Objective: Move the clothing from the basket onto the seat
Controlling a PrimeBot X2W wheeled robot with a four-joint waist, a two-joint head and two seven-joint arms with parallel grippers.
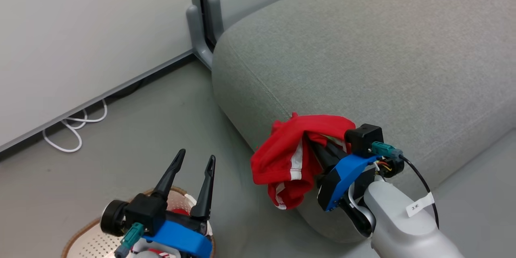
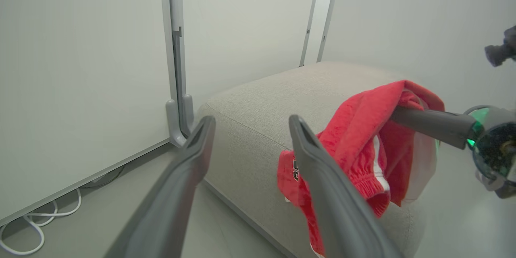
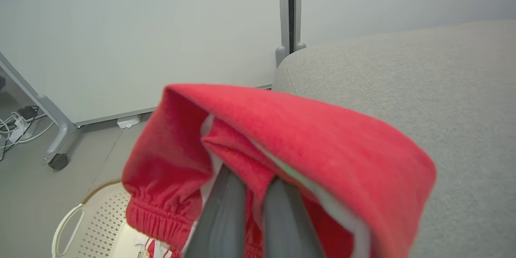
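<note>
Red shorts with white trim (image 1: 294,157) hang in the air beside the near corner of the grey seat (image 1: 363,48), draped over my right gripper (image 1: 320,147), which is shut on them. In the right wrist view the cloth (image 3: 302,129) covers the tips of the two closed fingers (image 3: 225,209). My left gripper (image 1: 195,161) is open and holds nothing, hovering above the cream basket (image 1: 80,234) on the floor. A second red garment (image 3: 155,248) lies inside the basket (image 3: 92,217). The left wrist view looks past the open fingers (image 2: 201,137) at the shorts (image 2: 363,145) and the seat (image 2: 262,100).
A pale partition wall with a grey post and foot (image 1: 203,28) stands behind the seat's corner. White cables (image 1: 74,129) lie on the floor along the wall. A partition leg on a castor (image 3: 56,157) and more cables (image 3: 16,123) sit beyond the basket.
</note>
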